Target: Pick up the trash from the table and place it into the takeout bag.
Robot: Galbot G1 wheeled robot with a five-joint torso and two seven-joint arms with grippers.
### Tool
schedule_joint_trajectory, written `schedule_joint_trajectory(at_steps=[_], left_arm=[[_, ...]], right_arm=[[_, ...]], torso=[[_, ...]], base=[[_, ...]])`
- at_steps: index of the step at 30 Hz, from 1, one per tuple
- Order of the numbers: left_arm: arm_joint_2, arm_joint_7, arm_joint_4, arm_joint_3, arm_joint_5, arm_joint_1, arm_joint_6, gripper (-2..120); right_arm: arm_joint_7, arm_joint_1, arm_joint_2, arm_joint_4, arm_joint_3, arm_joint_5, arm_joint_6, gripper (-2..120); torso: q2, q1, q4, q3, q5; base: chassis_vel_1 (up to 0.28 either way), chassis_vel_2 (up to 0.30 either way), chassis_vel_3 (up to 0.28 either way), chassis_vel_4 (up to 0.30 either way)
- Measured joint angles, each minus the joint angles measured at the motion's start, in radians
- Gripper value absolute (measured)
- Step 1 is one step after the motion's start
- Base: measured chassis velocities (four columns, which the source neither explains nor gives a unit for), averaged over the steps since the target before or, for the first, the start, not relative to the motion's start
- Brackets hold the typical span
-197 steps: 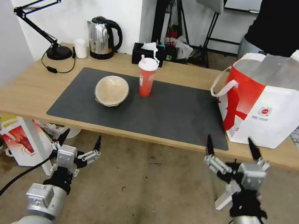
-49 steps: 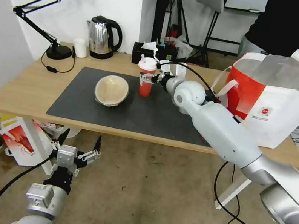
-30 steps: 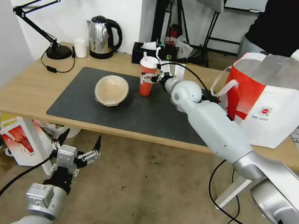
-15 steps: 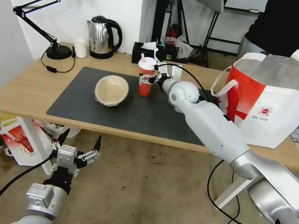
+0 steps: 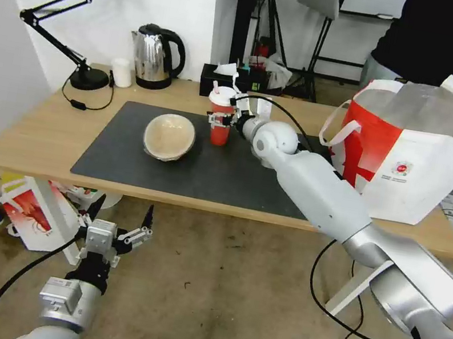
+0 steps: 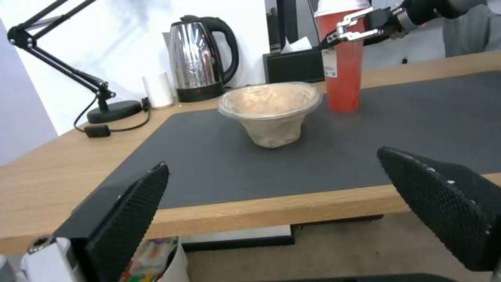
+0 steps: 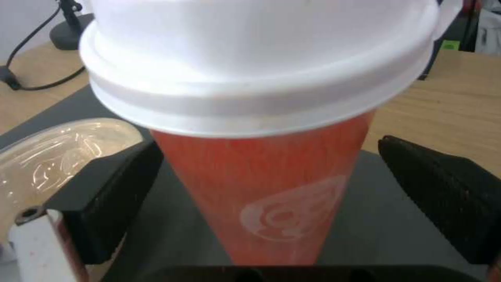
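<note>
The long light-wood counter with its large dark grey mat spans the head view. At the counter's 3 o'clock end stands the boxy white takeout bag with red panels, mouth open and foil lining showing. The right arm reaches from 5 o'clock across the mat toward 12 o'clock. Near the mat's centre, toward 10 o'clock, sits the tan paper bowl, upright and well apart from the bag. Just beside the bowl at its 3 o'clock stands the red cup with white lid and straw, upright on the mat. The right end effector is at the cup; in the right wrist view its black fingers flank the cup's red wall with a gap on one side, so it is spread and not yet clamped. The left end effector is held level in front of the counter's front edge, a little above the top, at 7 o'clock, fingers spread, holding nothing.
</note>
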Motion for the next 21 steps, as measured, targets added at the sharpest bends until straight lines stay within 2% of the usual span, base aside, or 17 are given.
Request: schedule_joint_trajectory(at_steps=[8,11,15,17,21], left_arm=[[0.0,0.0,0.0,0.0,0.0,0.0,0.0,100],[0.0,0.0,0.0,0.0,0.0,0.0,0.0,100],[0.0,0.0,0.0,0.0,0.0,0.0,0.0,100],[0.0,0.0,0.0,0.0,0.0,0.0,0.0,100],[0.0,0.0,0.0,0.0,0.0,0.0,0.0,100]], right_arm=[[0.003,-0.008,0.004,-0.011,0.002,0.001,0.016,93],[0.023,-0.025,-0.01,0.018,0.001,0.008,0.018,78],[0.031,-0.034,-0.023,0.037,-0.003,0.019,0.018,69],[0.032,-0.036,-0.03,0.046,-0.004,0.025,0.016,59],[0.033,-0.036,-0.031,0.048,-0.004,0.027,0.016,52]], torso=[[0.0,0.0,0.0,0.0,-0.0001],[0.0,0.0,0.0,0.0,-0.0001],[0.0,0.0,-0.0002,0.0,0.0002],[0.0,0.0,0.0,0.0,0.0001],[0.0,0.0,0.0,0.0,0.0]], base=[[0.0,0.0,0.0,0.0],[0.0,0.0,0.0,0.0],[0.0,0.0,0.0,0.0],[0.0,0.0,0.0,0.0],[0.0,0.0,0.0,0.0]])
